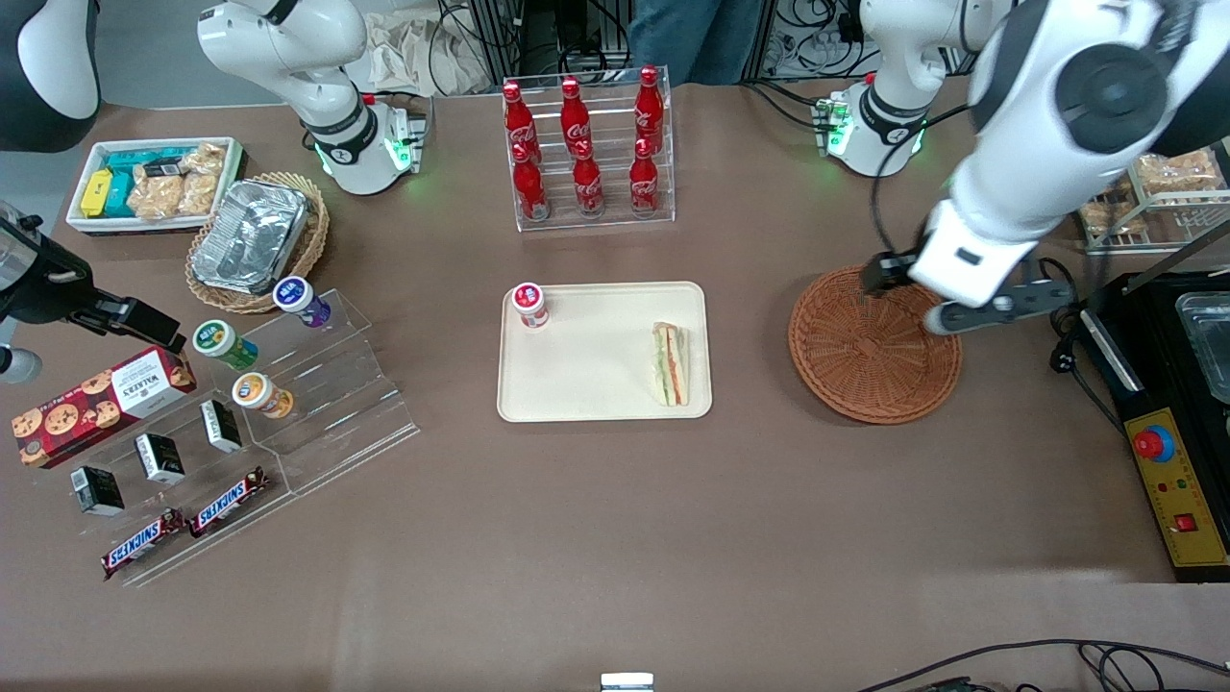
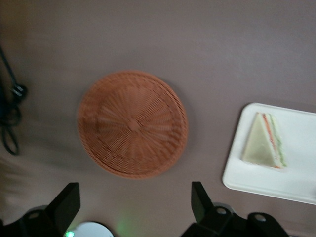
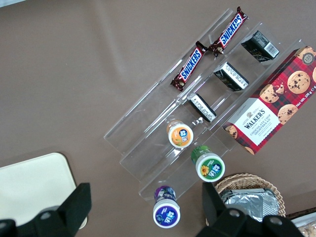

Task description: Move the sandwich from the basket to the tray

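Observation:
The sandwich (image 1: pixel 671 363) (image 2: pixel 264 143), a white-bread wedge with orange and green filling, lies on the cream tray (image 1: pixel 596 384) (image 2: pixel 296 182), near the tray's edge that faces the basket. The round reddish-brown wicker basket (image 1: pixel 870 370) (image 2: pixel 132 123) holds nothing. My left gripper (image 1: pixel 911 296) (image 2: pixel 133 195) hangs open well above the basket's rim, nothing between its fingers. It is clear of both sandwich and tray.
A small red-lidded cup (image 1: pixel 529 306) stands on the tray's corner. A rack of cola bottles (image 1: pixel 586 144) is farther from the camera. A black control box with a red button (image 1: pixel 1168 452) and cables (image 2: pixel 11 116) lie beside the basket, toward the working arm's end.

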Controlling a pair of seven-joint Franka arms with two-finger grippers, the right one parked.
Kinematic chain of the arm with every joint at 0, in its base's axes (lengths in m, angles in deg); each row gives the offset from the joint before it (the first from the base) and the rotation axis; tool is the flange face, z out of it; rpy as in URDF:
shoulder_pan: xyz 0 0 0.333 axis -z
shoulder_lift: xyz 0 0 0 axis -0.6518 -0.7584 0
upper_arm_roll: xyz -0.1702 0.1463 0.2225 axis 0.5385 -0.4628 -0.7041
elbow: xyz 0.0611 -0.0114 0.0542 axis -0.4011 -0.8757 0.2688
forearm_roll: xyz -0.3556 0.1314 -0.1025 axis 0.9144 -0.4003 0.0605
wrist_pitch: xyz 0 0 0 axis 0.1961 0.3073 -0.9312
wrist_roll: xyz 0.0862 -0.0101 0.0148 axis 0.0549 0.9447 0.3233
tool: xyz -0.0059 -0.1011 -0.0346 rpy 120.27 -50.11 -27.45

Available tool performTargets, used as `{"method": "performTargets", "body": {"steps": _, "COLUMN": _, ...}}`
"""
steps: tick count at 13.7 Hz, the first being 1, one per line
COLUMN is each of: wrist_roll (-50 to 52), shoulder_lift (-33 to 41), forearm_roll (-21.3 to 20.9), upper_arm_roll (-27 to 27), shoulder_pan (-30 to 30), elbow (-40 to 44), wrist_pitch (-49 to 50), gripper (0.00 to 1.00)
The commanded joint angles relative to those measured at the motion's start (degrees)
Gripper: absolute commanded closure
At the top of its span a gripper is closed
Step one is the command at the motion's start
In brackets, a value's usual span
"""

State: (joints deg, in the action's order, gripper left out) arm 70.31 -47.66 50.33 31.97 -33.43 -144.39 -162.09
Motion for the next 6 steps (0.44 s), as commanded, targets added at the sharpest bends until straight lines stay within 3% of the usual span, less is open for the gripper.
{"method": "performTargets", "body": {"steps": 1, "wrist_roll": -10.87, "shoulder_lift": 0.31, "forearm_roll": -3.90, "upper_arm_roll": 0.73, "shoulder_pan": -5.83, "elbow": 4.77, "wrist_pitch": 0.84, "gripper": 0.00}}
{"method": "performTargets", "body": {"steps": 4, "wrist_roll": -17.12, "shoulder_lift": 1.80, "forearm_roll": -9.77, "upper_arm_roll": 0.56, "shoulder_pan": -7.69, "elbow": 6.63, "wrist_pitch": 2.67, "gripper": 0.00}}
{"method": "performTargets", "body": {"steps": 6, "wrist_roll": -23.10, "shoulder_lift": 2.16, "forearm_roll": -9.63, "upper_arm_roll": 0.47, "shoulder_pan": -7.78, "elbow": 9.52, "wrist_pitch": 4.18, "gripper": 0.00}}
